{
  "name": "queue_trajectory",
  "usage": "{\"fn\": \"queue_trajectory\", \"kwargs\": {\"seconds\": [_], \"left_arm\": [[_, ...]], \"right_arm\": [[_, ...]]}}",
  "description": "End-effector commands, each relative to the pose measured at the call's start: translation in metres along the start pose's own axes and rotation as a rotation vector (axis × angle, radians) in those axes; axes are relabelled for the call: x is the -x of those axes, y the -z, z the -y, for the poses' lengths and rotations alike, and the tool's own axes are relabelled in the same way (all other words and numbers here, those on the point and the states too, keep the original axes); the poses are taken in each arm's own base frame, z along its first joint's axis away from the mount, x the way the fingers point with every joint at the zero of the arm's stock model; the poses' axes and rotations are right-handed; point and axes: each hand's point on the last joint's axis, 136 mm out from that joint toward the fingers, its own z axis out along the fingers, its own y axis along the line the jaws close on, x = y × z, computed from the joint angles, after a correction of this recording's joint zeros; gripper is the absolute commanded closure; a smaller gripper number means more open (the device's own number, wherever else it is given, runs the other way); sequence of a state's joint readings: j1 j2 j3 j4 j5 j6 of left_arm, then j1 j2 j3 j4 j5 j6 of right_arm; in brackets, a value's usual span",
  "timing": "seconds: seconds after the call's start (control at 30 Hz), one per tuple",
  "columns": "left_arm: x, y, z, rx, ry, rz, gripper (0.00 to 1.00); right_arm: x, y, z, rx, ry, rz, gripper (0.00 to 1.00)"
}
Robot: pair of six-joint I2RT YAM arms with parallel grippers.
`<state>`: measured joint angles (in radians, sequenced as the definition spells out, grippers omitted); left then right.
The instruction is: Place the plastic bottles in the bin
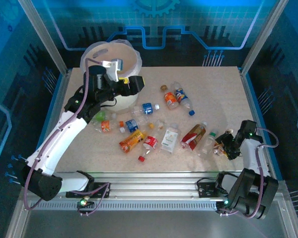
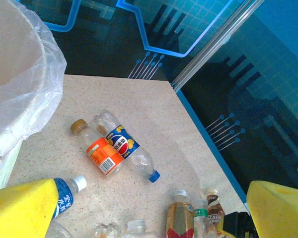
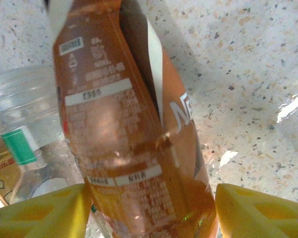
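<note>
Several plastic bottles lie scattered on the speckled table, among them an orange-labelled one point(image 1: 170, 99), a blue-labelled one point(image 1: 146, 108) and a red-and-gold one point(image 1: 193, 135). My right gripper point(image 1: 223, 146) sits low at the right end of the scatter, its yellow fingers point(image 3: 44, 213) pressed against both sides of a brown-labelled bottle point(image 3: 129, 124) that lies on the table. The white bin point(image 1: 135, 55) with its clear liner point(image 2: 25, 84) stands at the back left. My left gripper point(image 1: 130, 83) hovers beside the bin's near rim, open with nothing between its fingers point(image 2: 20, 210).
A clear bottle with a green band point(image 3: 25, 148) lies right against the held one. The orange-labelled bottle point(image 2: 102, 153) and a blue-capped bottle point(image 2: 126, 146) lie side by side right of the bin. A blue frame rail point(image 1: 260, 116) borders the table's right edge.
</note>
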<state>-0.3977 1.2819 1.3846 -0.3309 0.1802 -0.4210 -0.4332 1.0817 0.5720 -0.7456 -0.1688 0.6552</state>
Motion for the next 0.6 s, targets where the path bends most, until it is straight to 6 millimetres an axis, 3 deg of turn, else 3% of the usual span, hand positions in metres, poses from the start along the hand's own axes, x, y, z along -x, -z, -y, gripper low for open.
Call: {"fn": "queue_trajectory", "kwargs": {"seconds": [0.0,0.43,0.57], "left_arm": [[-0.003,-0.002,0.002,-0.007,0.016,0.001,0.01],[-0.009,-0.015,0.001,-0.027,0.051,-0.019,0.01],[-0.010,-0.018,0.000,-0.031,0.058,-0.024,0.01]], "right_arm": [[0.002,-0.008,0.006,-0.014,-0.025,-0.005,0.35],[0.013,-0.029,0.010,-0.038,-0.040,-0.009,0.32],[0.016,-0.031,0.009,-0.037,-0.035,-0.004,0.38]]}}
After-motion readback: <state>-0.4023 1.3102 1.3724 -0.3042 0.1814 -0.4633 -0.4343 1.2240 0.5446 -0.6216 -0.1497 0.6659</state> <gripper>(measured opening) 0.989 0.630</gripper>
